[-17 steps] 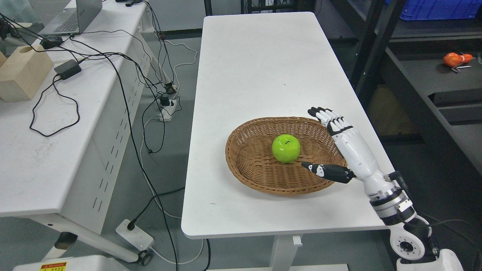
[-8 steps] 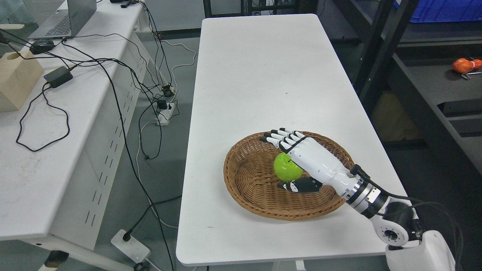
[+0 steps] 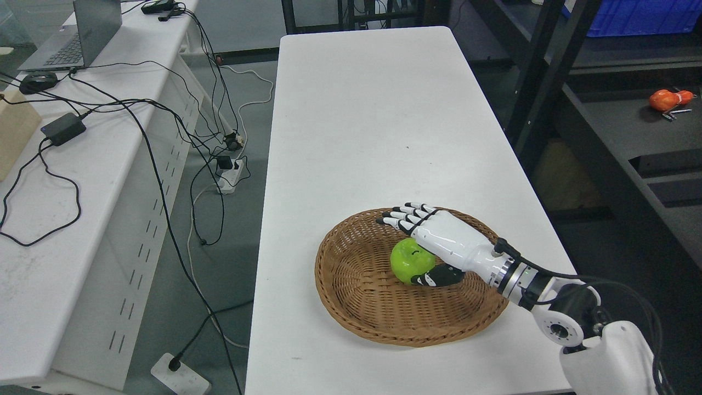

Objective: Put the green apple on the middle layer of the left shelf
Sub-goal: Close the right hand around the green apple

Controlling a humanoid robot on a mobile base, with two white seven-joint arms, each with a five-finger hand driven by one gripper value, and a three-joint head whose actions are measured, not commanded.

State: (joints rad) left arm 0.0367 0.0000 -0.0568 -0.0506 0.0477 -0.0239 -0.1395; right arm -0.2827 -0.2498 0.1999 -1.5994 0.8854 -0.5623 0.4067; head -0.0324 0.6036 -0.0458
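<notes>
A green apple (image 3: pixel 405 264) lies in a shallow wicker basket (image 3: pixel 351 321) on the near part of the white table (image 3: pixel 373 109). My right hand (image 3: pixel 405 250) comes in from the lower right and lies over the apple. Its four fingers (image 3: pixel 403 215) stretch straight across the top and past the apple's far side, not curled. The dark thumb (image 3: pixel 433 277) rests against the apple's near side. The palm hides the apple's right part. The left arm does not show.
A dark metal shelf unit (image 3: pixel 620 126) stands right of the table, with an orange object (image 3: pixel 666 100) on one level and a blue crate (image 3: pixel 630 16) above. A second white table (image 3: pixel 66 230) at left carries cables, a power brick (image 3: pixel 63 129) and a laptop (image 3: pixel 82 33).
The right hand moved left from the basket's right rim to lie over the apple, and the thumb came up against it. The camera view also shifted.
</notes>
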